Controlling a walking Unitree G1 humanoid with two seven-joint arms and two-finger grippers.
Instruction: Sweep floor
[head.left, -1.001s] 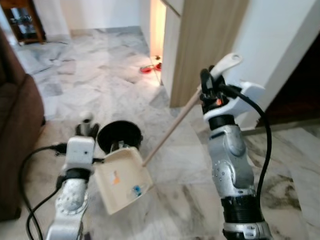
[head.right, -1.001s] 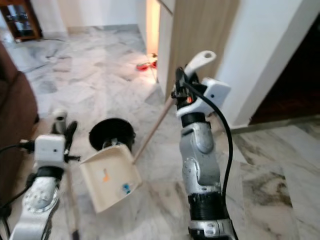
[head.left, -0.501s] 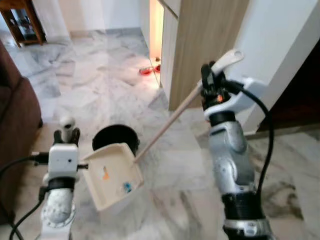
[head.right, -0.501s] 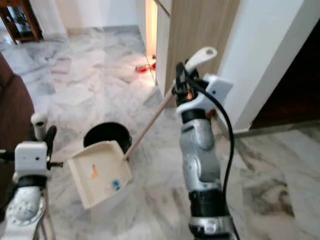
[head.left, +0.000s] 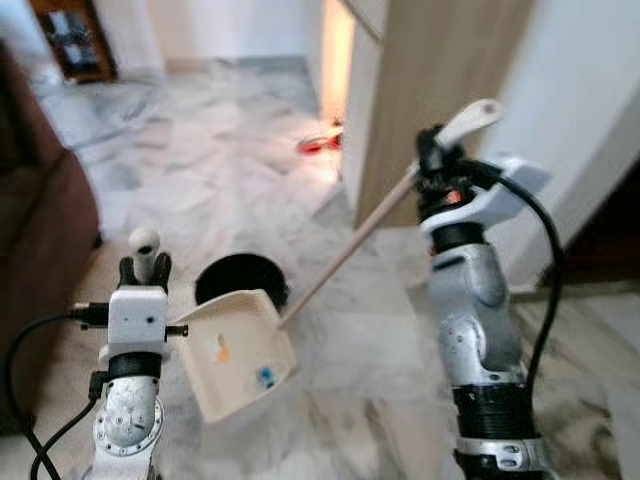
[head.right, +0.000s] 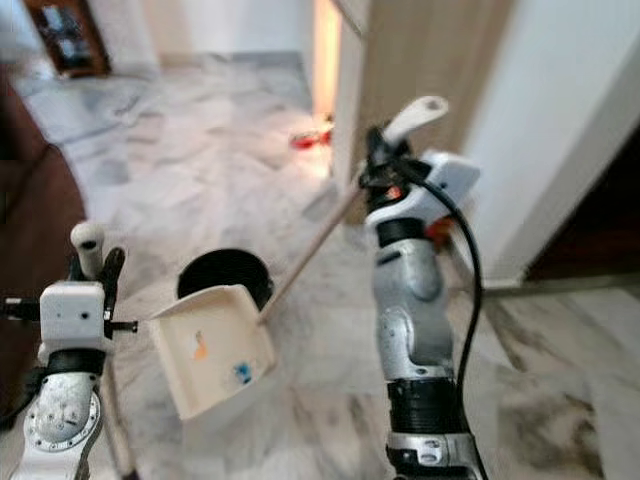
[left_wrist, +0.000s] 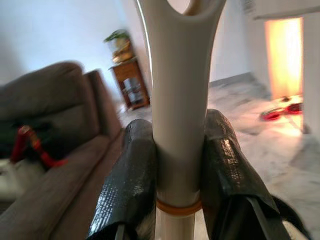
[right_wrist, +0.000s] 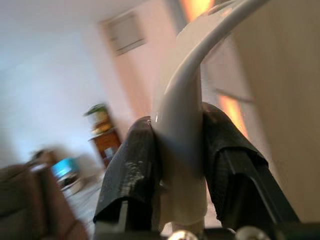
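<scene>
Left eye view: broom held clamped by left end effector (head.left: 145, 268); dustpan handle (head.left: 345, 250), clamped by right end effector (head.left: 432, 160), slants down toward the pan.

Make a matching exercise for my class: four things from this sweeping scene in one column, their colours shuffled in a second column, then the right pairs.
Things:
1. dustpan
2. bin
3. sofa
4. bowls by the doorway

Colours:
A. brown
B. red
C. cream
D. black

Pairs: 1-C, 2-D, 3-A, 4-B
</scene>
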